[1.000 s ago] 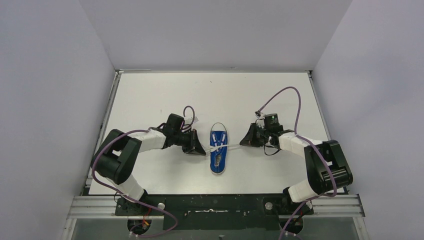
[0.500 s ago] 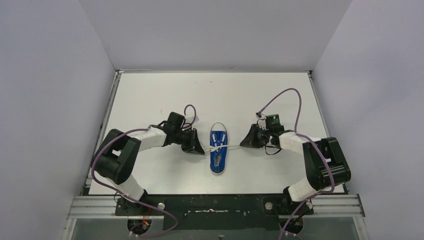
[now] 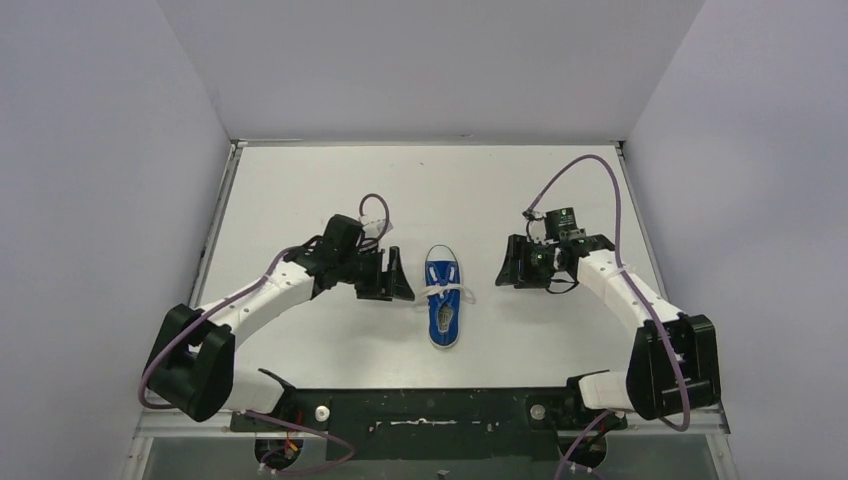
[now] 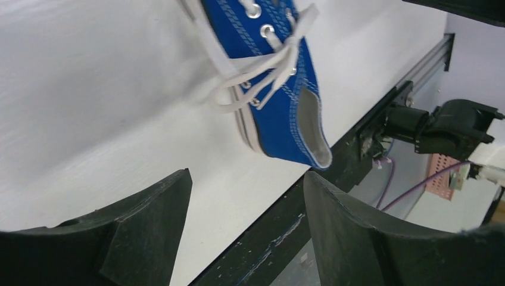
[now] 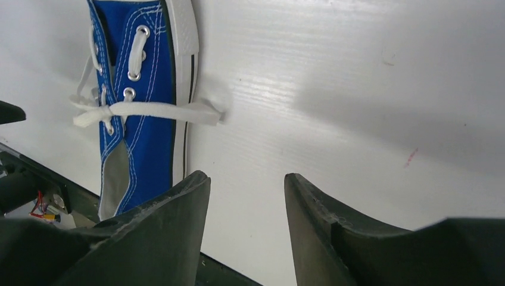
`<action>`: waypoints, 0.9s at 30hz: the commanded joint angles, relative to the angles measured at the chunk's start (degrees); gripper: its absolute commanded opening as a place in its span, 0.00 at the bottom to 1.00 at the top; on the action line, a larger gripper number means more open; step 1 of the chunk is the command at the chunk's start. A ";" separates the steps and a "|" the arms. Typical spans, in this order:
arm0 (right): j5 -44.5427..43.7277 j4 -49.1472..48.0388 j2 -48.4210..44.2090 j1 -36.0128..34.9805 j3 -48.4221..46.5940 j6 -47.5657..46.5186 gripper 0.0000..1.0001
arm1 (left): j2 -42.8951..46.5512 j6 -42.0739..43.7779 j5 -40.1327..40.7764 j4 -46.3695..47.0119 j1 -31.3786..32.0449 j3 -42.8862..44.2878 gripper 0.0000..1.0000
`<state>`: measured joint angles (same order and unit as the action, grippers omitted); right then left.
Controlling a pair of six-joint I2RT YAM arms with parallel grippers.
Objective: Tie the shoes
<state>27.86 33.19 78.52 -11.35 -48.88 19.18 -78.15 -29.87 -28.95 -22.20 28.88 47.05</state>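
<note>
A small blue sneaker (image 3: 443, 305) with white laces lies on the white table, toe pointing away, between my two grippers. The laces cross in a knot (image 3: 445, 292) over its middle, and their short ends hang loose to either side. In the left wrist view the sneaker (image 4: 280, 89) is ahead of my left gripper (image 4: 248, 174), which is open and empty. My left gripper (image 3: 398, 285) stands a little left of the shoe. My right gripper (image 3: 505, 272) is off to its right, also open and empty. The right wrist view shows the sneaker (image 5: 143, 119), a lace end (image 5: 178, 111) on the table, and the gripper (image 5: 247, 176).
The black front rail (image 3: 430, 408) runs along the table's near edge, some way behind the shoe's heel. Grey walls enclose the white table (image 3: 420, 190) on three sides. Purple cables loop above both wrists. A small red mark (image 5: 411, 158) is on the table surface.
Both grippers were shut on the lace ends, pulling them taut sideways. They have opened, let the laces go and drawn back from the shoe. The lace ends now lie slack.
</note>
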 commanded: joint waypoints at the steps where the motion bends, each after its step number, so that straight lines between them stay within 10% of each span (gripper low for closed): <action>1: -1.10 7.53 -5.16 -0.44 -2.14 -2.75 0.50 | -3.19 -6.13 -5.34 10.56 3.99 1.94 0.66; 23: -2.33 10.65 -14.77 -0.36 -0.67 -1.82 0.49 | -14.74 -7.95 -9.18 18.64 6.10 5.67 0.22; 27: 0.01 8.01 -12.68 -0.51 0.69 -0.55 0.49 | -13.06 -6.48 -7.51 15.38 6.01 5.58 0.00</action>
<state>26.20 44.95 64.55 -11.40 -48.82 17.19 -92.82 -38.41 -36.80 -6.70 34.79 50.02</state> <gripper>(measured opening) 0.491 0.065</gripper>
